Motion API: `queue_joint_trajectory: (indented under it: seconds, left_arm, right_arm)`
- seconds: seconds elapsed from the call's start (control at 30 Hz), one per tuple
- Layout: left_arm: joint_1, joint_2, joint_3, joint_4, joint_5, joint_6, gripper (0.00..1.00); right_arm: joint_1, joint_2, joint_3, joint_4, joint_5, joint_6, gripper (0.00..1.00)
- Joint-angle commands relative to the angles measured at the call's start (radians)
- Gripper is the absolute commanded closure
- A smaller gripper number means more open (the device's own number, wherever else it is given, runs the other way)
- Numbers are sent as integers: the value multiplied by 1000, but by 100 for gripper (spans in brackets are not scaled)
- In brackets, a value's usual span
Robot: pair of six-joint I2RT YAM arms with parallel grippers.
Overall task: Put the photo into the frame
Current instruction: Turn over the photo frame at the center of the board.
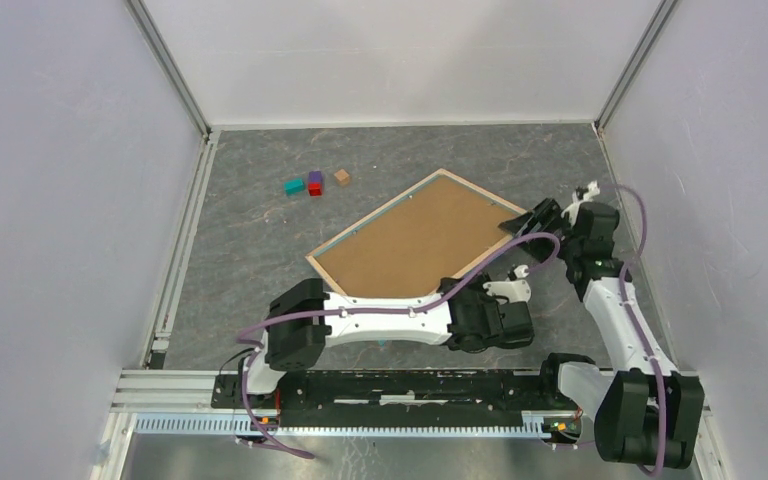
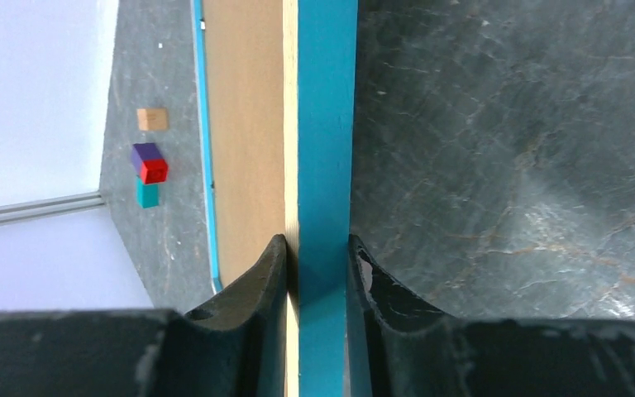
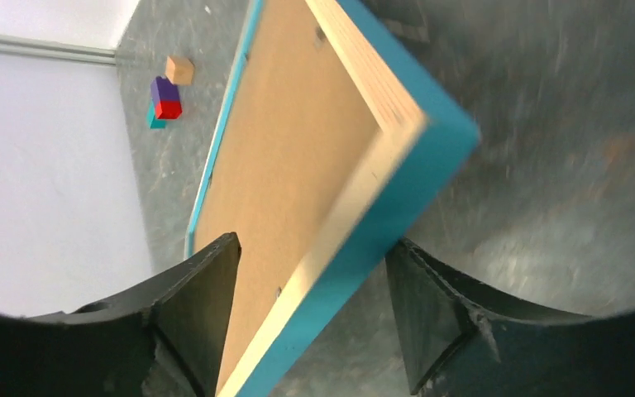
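The frame (image 1: 375, 214) is face down in the middle of the table, its light-blue face (image 2: 327, 124) downward and its pale wood back up, with a brown backing board (image 1: 420, 240) set in it. My left gripper (image 1: 495, 290) is at the frame's near right edge. In the left wrist view it (image 2: 316, 241) is shut on that edge, one finger on the wood side and one on the blue side. My right gripper (image 1: 525, 225) sits at the frame's right corner. In the right wrist view it (image 3: 312, 248) is open, with the frame (image 3: 413, 157) passing between its fingers and gaps on both sides. The photo is out of view.
At the back left of the frame stand a teal block (image 1: 293, 186), a purple block on a red one (image 1: 315, 183), and a small brown block (image 1: 342, 177). White walls close in the left, back and right. The arm bases and a metal rail line the near edge.
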Motion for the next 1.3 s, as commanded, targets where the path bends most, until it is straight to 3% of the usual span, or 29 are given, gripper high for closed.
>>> queue_joint_trajectory:
  seconds: [0.0, 0.1, 0.27, 0.47, 0.63, 0.93, 1.1, 1.27]
  left_arm:
    - [23, -133, 90, -36, -162, 132, 93]
    - [31, -159, 131, -38, -191, 172, 98]
    - [63, -231, 238, -40, -129, 231, 98]
    - [193, -301, 396, -126, 143, 161, 98]
    - [375, -350, 398, -166, 441, 43, 98]
    - [779, -533, 99, -15, 909, -159, 98]
    - [1040, -646, -173, 215, 1224, -355, 98]
    - [1174, -695, -420, 446, 1423, -550, 98]
  right_arm:
    - [-3, -47, 214, -61, 107, -323, 22]
    - [-3, -53, 360, -182, 185, -469, 11]
    - [-4, -97, 577, -323, 343, -562, 9]
    - [-2, -138, 756, -404, 386, -572, 9]
    - [-2, -176, 726, -379, 364, -558, 9]
    - [-2, -199, 609, -334, 304, -527, 9]
    - [-2, -194, 593, -343, 294, -534, 9]
    - [-2, -196, 568, -340, 281, -536, 9]
